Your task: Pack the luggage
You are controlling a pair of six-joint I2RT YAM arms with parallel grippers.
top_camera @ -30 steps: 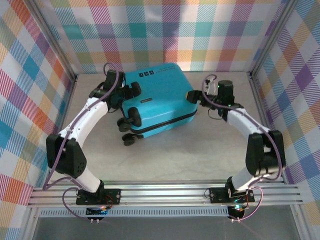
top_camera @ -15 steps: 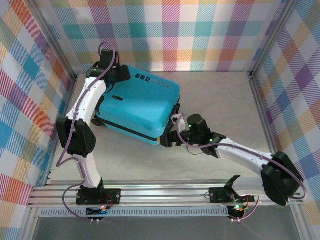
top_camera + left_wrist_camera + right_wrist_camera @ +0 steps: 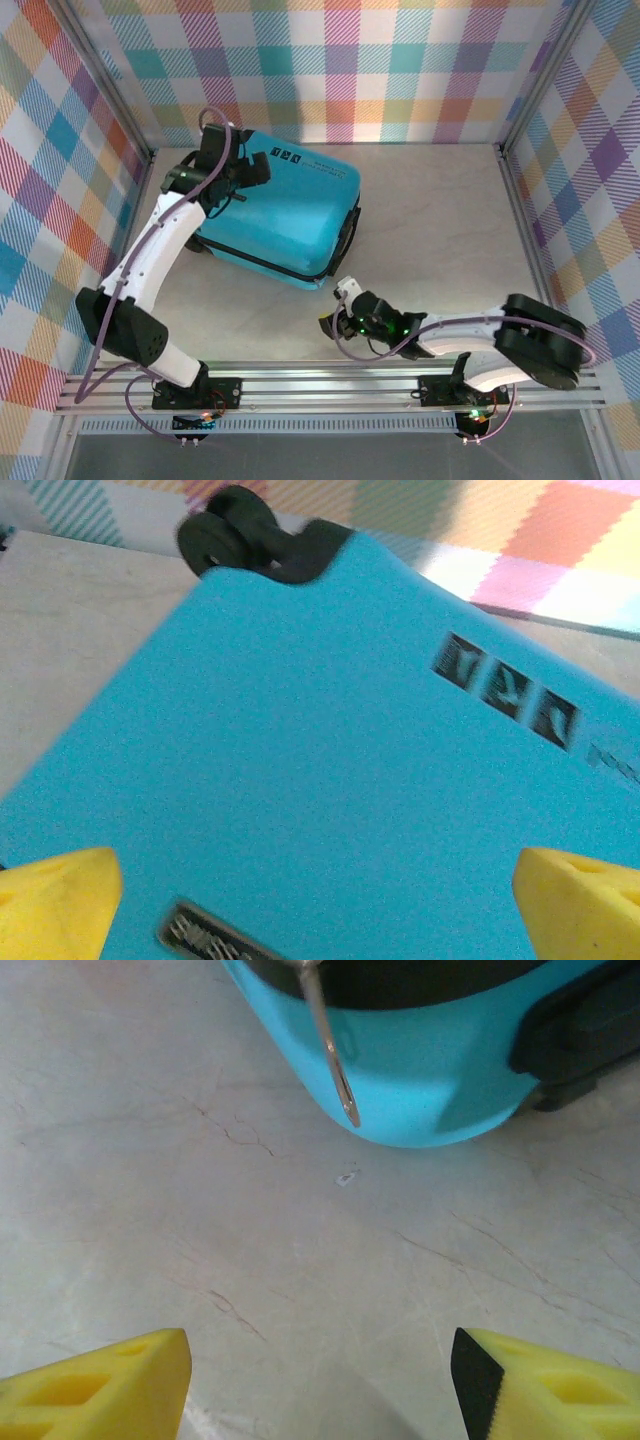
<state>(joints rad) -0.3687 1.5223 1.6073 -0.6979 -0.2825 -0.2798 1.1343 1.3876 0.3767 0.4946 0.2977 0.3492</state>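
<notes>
So, the count: one luggage, two arms, nothing else loose on the worktop that I can make out. The luggage is the turquoise hard-shell case. It lies flat and zipped shut in the upper left-centre of the top view, close to the checked back wall, with its long side angled a bit.

The left arm comes up the left side of the frame and hangs over the case's upper left corner. From its wrist camera, the left fingers sit spread wide in the two bottom corners, released, with the blue shell below them. That view also gives three small dark labels in a row, one badge plate at the bottom edge and one black wheel at the top left.

The right arm lies low across the bottom of the frame. The right fingers are apart, grasping nothing, with bare worktop between them. Ahead is the case's rounded corner, with one metal zip pull dangling off the black zipper band.
</notes>
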